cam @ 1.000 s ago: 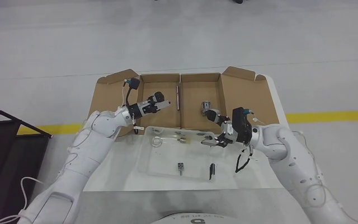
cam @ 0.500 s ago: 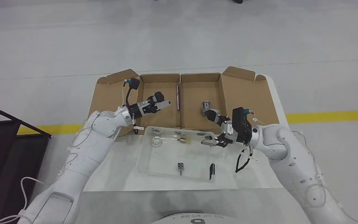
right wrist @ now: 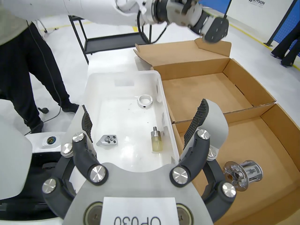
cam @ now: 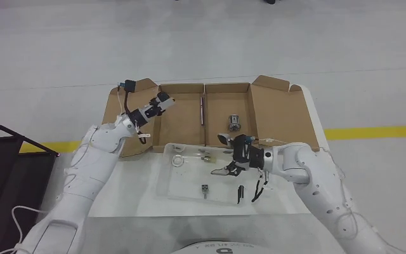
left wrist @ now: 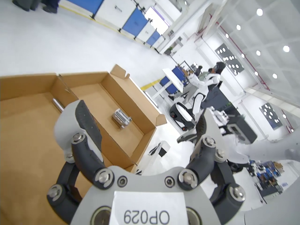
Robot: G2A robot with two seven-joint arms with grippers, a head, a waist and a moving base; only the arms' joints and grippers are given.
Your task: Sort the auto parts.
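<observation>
- Left gripper (left wrist: 143,115): jaws apart, nothing held, above the far left corner of the box (cam: 181,124).
- Ring (right wrist: 145,101): lies flat in the tray (right wrist: 121,73), towards the left end.
- Rod (cam: 202,109): in the left compartment, along the divider. In the left wrist view a finger hides one end.
- Block (right wrist: 107,140): in the tray, near side, about the middle.
- Pin (right wrist: 156,140): in the tray, near the far wall.
- Right gripper (right wrist: 145,108): jaws apart, nothing held, over the tray's right half.
- Hub (right wrist: 243,173): on its side in the right compartment.
- Dark piece (cam: 240,192): near right of the tray, too small to identify.
</observation>
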